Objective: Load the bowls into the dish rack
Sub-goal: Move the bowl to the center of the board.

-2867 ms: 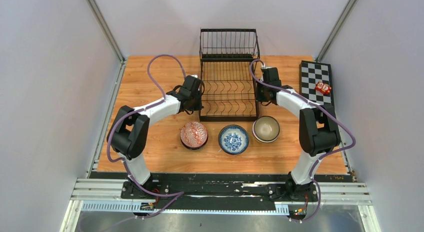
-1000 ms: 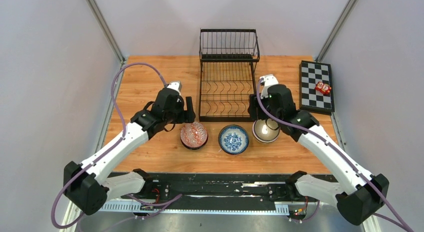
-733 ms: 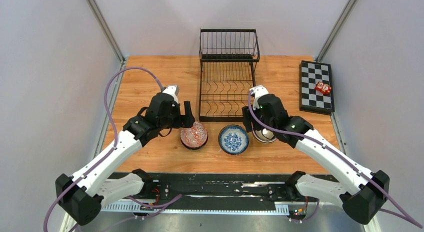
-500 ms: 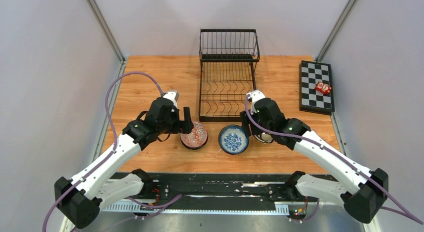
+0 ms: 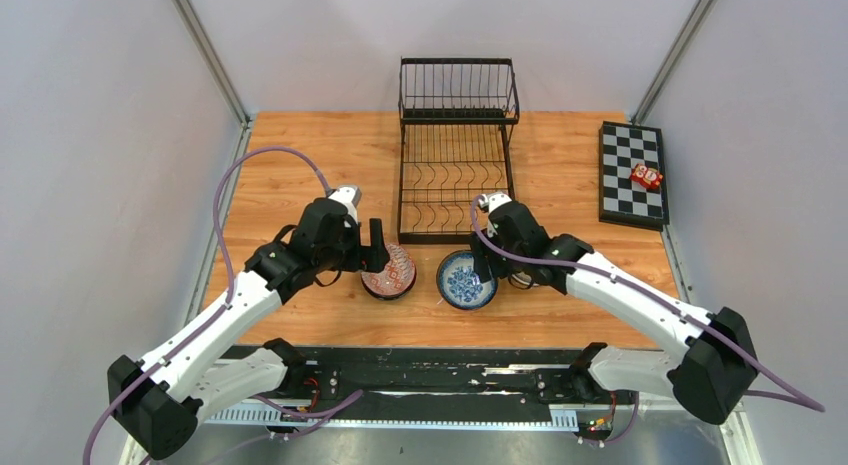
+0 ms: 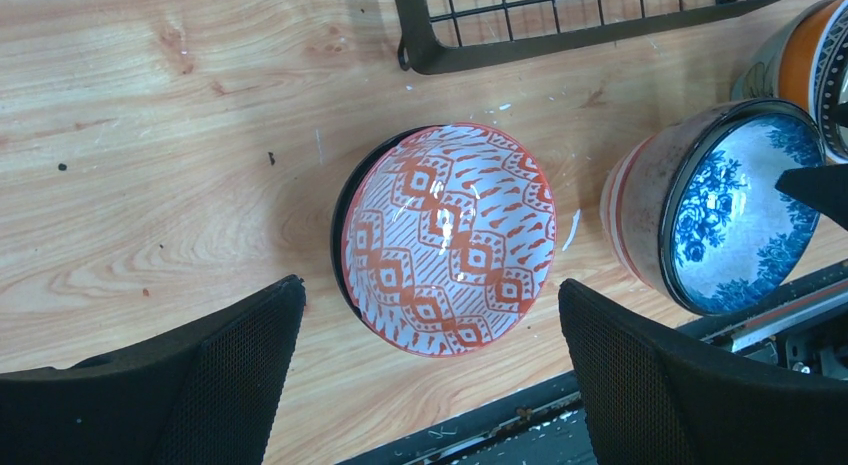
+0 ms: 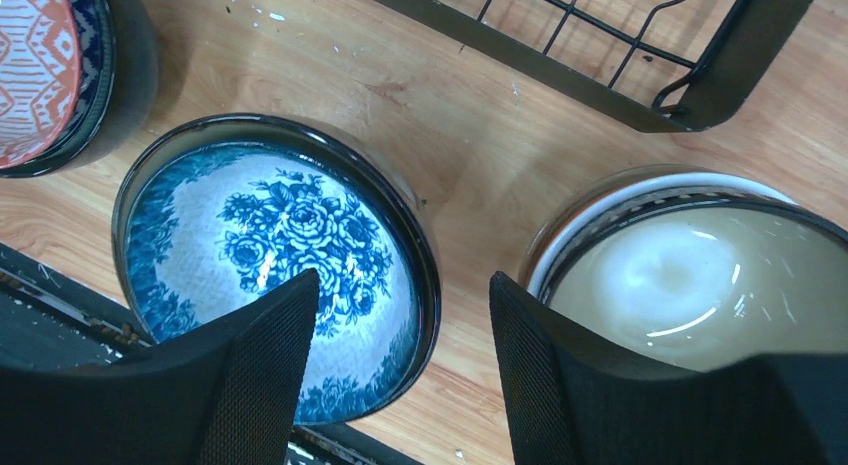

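Note:
Three bowls stand in a row in front of the black wire dish rack [image 5: 458, 155]. The red-patterned bowl [image 5: 388, 270] is on the left and the blue-and-white floral bowl [image 5: 466, 280] is in the middle. The cream bowl [image 7: 690, 275] on the right is mostly hidden under my right arm in the top view. My left gripper [image 5: 371, 250] hovers wide open above the red-patterned bowl [image 6: 447, 240], touching nothing. My right gripper [image 5: 487, 265] is open over the right rim of the floral bowl [image 7: 270, 255]. One finger is over the bowl's inside and the other is toward the cream bowl. The rack holds no bowls.
A checkered board [image 5: 632, 173] with a small red toy [image 5: 646, 176] on it lies at the table's right edge. The rack's front rail [image 6: 560, 30] is just beyond the bowls. The black base rail [image 5: 440, 370] runs along the near edge.
Both arms have swung back from beside the rack toward the bowls. The left jaws have opened wider over the red bowl. The right gripper has moved from beside the rack to the floral bowl's rim.

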Motion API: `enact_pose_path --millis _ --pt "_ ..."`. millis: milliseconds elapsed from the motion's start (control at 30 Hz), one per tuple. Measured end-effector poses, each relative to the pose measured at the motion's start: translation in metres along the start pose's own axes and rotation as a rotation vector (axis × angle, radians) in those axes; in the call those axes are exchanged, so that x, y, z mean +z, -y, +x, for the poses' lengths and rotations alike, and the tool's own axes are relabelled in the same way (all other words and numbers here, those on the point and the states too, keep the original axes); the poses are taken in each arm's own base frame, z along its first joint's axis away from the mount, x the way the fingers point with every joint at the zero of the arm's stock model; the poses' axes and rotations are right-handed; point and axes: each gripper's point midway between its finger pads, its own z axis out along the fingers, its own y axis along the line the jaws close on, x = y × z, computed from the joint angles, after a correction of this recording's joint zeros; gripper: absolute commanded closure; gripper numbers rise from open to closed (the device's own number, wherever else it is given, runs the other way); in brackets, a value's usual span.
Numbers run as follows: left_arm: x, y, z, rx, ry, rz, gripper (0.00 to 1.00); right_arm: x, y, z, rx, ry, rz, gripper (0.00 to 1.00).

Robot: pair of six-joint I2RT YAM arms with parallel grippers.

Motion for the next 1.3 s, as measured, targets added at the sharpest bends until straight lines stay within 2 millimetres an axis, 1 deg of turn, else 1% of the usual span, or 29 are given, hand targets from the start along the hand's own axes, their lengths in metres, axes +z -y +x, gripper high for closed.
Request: enact_pose_path --millis 333,500,633,800,967,1033,1200,1300 --pt "0.004 -0.006 0.012 0.008 -0.027 -0.014 0.02 0.025 -0.003 0.009 0.013 -0.047 0.004 0.34" --pt "0.005 -0.006 0.012 0.011 -0.028 -0.014 0.02 0.035 -0.002 0.022 0.021 -0.079 0.005 0.35" --pt "0.005 -0.006 0.014 0.011 -0.030 -0.014 0.02 0.041 -0.003 0.034 0.026 -0.108 -0.003 0.39" --pt "0.006 -0.008 0.017 0.011 -0.035 -0.017 0.02 0.044 -0.015 0.037 0.041 -0.114 -0.066 0.44" --pt "0.005 -0.008 0.017 0.011 -0.031 -0.015 0.02 0.043 -0.019 0.036 0.039 -0.104 -0.081 0.49" --pt "0.005 -0.008 0.017 0.011 -0.030 -0.014 0.02 0.043 -0.025 0.037 0.027 -0.104 -0.095 0.51" --pt "0.005 -0.008 0.017 0.013 -0.030 -0.015 0.02 0.039 -0.049 0.045 -0.006 -0.118 -0.144 0.57" --pt "0.005 -0.008 0.017 0.015 -0.029 -0.016 0.02 0.039 -0.057 0.047 -0.006 -0.120 -0.163 0.58"
